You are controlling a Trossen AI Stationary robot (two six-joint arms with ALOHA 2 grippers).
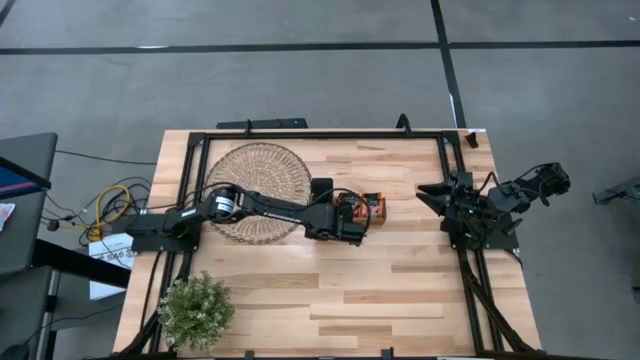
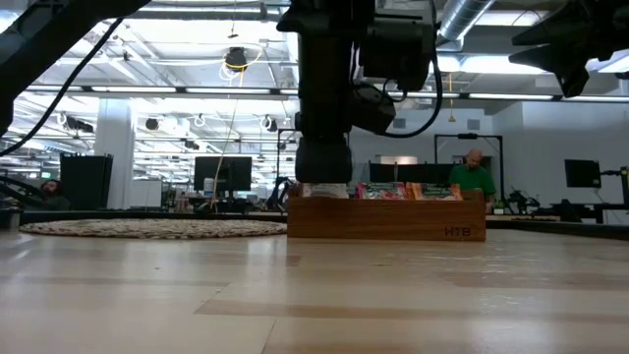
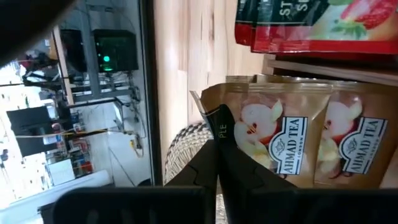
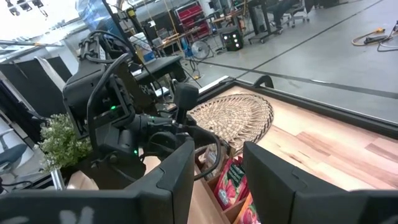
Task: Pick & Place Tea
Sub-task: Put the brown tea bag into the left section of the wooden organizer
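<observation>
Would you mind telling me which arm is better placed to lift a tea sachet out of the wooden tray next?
The left. Its gripper is over the wooden tray, fingers shut on a tan tea sachet. The right gripper waits open at the table's right edge, away from the tray.

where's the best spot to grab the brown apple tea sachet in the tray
Take the brown apple sachet by its free upper edge, coming straight down from above: it stands on edge in the wooden tray, packed flat against its neighbours. The left tool is already pinching that edge.
</observation>
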